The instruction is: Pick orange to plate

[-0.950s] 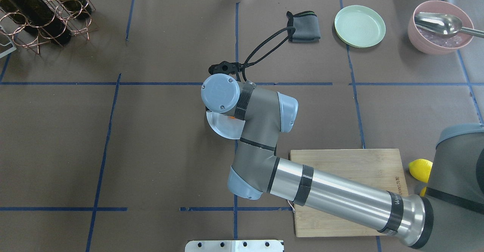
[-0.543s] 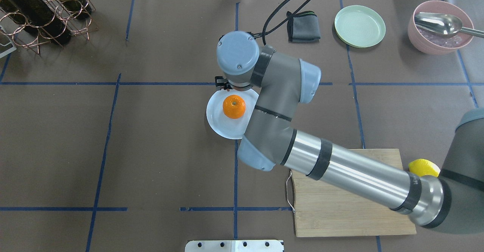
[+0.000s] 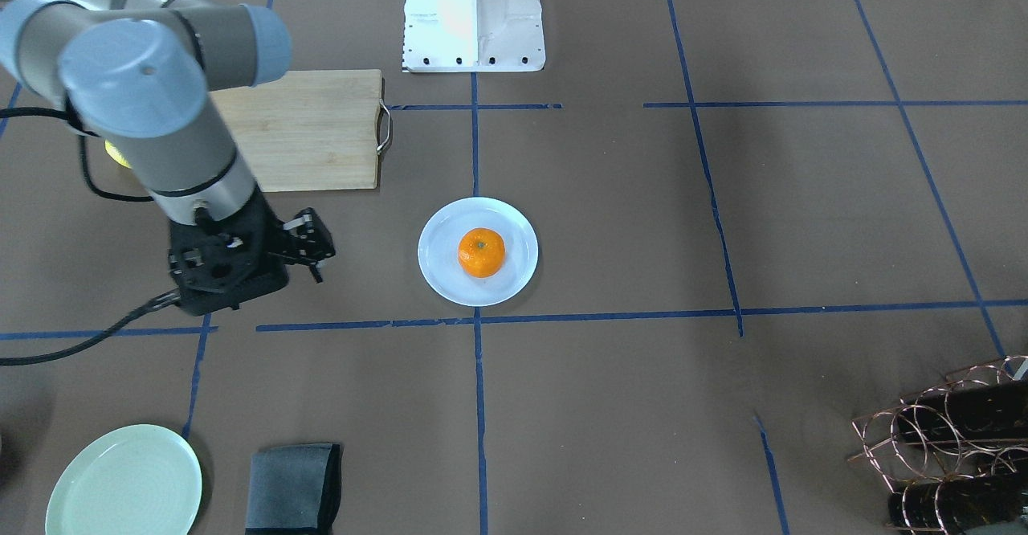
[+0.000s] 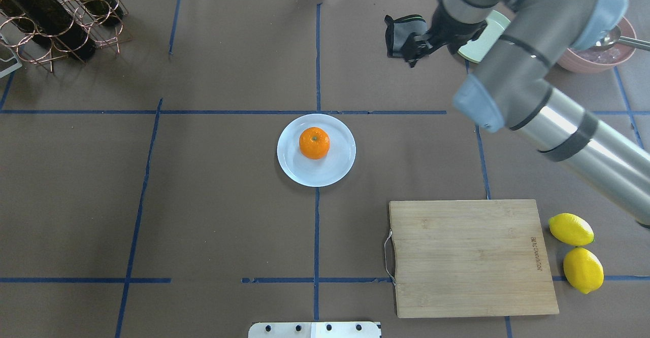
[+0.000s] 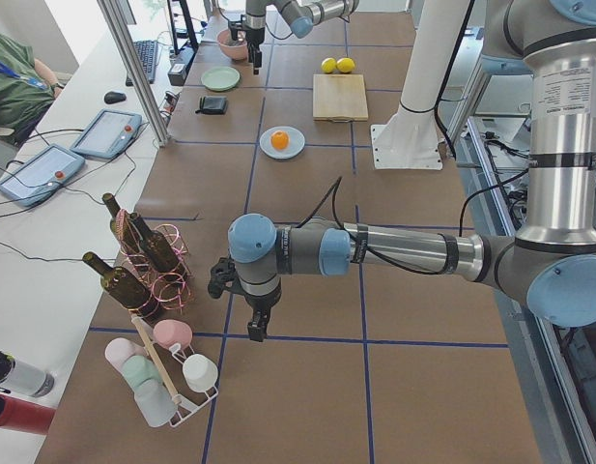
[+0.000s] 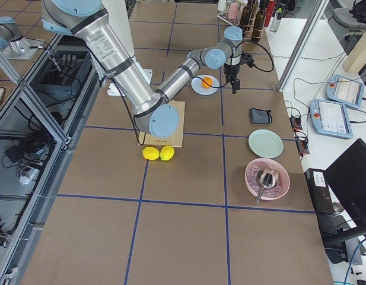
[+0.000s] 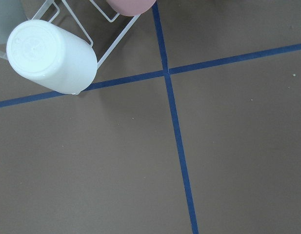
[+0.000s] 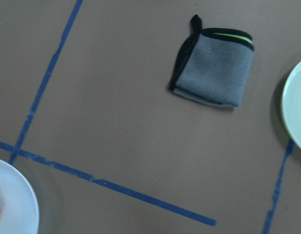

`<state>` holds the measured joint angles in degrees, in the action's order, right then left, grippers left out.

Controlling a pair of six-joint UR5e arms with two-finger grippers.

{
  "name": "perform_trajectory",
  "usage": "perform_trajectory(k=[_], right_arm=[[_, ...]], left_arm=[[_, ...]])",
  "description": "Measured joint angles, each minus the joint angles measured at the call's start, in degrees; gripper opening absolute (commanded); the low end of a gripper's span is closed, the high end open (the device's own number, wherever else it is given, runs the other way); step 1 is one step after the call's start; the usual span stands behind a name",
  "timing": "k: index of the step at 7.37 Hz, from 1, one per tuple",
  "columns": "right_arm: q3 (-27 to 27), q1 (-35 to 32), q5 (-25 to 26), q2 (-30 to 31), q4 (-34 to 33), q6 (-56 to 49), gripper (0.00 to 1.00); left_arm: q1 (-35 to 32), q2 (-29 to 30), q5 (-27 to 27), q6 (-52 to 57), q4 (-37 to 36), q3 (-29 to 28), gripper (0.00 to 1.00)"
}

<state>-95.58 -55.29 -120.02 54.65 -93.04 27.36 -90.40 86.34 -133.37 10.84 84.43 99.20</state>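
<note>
**Desk:** Where's the fruit?

**Me:** I'm looking down from overhead. The orange [image 4: 314,143] sits on the white plate [image 4: 335,171], stem dot up, slightly toward the far side of the dish. Nothing is touching it.

**Desk:** And your right arm?

**Me:** The right gripper [image 3: 316,246] hangs above the table. The plate is well apart from it, off to its left and back toward the robot's base. From the camera across the table I see its fingers apart, with nothing between them.

**Desk:** What's nearest to it?

**Me:** The folded grey cloth [image 8: 213,68] lies flat below it in the wrist camera. The pale green plate [image 8: 295,105] is just past the cloth, cut off at the edge of that view. A sliver of the white plate shows in the bottom corner.

**Desk:** Left side?

**Me:** The left gripper [image 5: 256,327] points down at the other end of the table, very far from the orange. Only the side camera catches it, so I cannot tell whether its fingers are apart or together. Its wrist camera shows crossing blue tape [image 7: 166,72] underneath and a white cup [image 7: 50,56] on a wire rack beside it.
</note>
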Motion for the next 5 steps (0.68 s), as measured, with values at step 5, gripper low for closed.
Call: perform_trajectory(k=[5], right_arm=[[-5.52,-23.85,-7.59,24.00,-5.38,-36.55,1.00]], left_arm=[[-0.17,-0.12,-1.27,-0.04,0.03,-0.07,1.00]])
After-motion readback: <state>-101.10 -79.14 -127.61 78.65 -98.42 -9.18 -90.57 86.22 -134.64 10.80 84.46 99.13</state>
